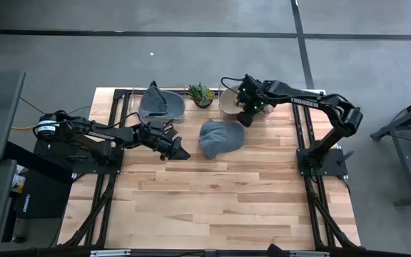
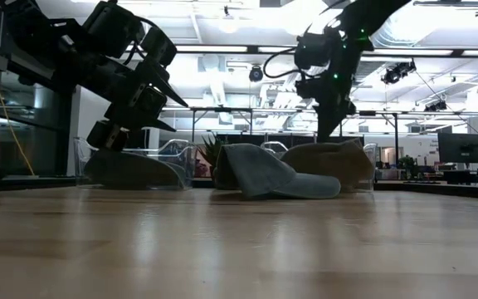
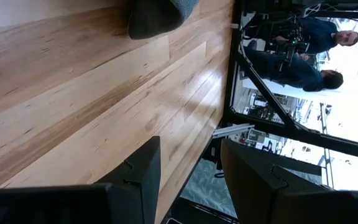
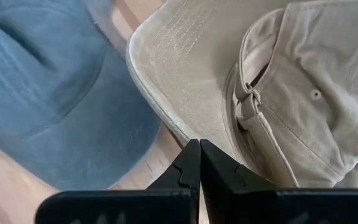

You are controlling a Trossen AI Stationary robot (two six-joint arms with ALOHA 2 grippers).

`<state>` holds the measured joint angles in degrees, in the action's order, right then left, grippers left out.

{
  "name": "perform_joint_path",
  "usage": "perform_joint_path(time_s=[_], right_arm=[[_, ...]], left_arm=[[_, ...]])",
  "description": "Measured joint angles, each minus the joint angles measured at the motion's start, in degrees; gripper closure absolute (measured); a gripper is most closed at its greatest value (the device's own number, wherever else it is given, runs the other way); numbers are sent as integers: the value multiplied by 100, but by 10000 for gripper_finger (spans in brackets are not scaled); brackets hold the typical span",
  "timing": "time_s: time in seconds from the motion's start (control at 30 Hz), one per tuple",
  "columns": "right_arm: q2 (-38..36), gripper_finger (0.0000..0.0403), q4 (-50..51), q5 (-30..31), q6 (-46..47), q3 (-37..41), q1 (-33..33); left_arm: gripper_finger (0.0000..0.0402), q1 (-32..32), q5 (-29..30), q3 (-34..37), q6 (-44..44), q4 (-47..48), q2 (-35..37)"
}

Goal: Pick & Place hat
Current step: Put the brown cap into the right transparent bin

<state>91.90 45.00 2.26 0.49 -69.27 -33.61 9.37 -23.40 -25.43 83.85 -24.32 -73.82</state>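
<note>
A beige cap lies near the table's far edge, and a blue-grey cap rests on the wood just in front of it. My right gripper points down over the beige cap with its fingers shut. In the right wrist view its tips stand at the brim, with the back strap beyond. My left gripper is open and hovers above the table left of the blue-grey cap, touching nothing. My right gripper comes from above, pointing down, with shut fingertips at the near edge of the beige cap's brim. I cannot tell whether they touch it. The cap lies in a clear container.
A third, grey cap sits in a clear container at the far edge, with a small potted plant between it and the beige cap. Bare wood stretches toward the near edge. People stand beyond the table.
</note>
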Motion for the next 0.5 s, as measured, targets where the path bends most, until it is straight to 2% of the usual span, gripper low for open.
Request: perform_joint_path(time_s=[0.37, 0.5], right_arm=[[-35, 403, -616, 209, 171, -377, -147], [-16, 403, -935, 195, 831, -407, -453]], left_arm=[[254, 0, -7, 0, 42, 0, 0], [254, 0, -7, 0, 43, -1, 0]])
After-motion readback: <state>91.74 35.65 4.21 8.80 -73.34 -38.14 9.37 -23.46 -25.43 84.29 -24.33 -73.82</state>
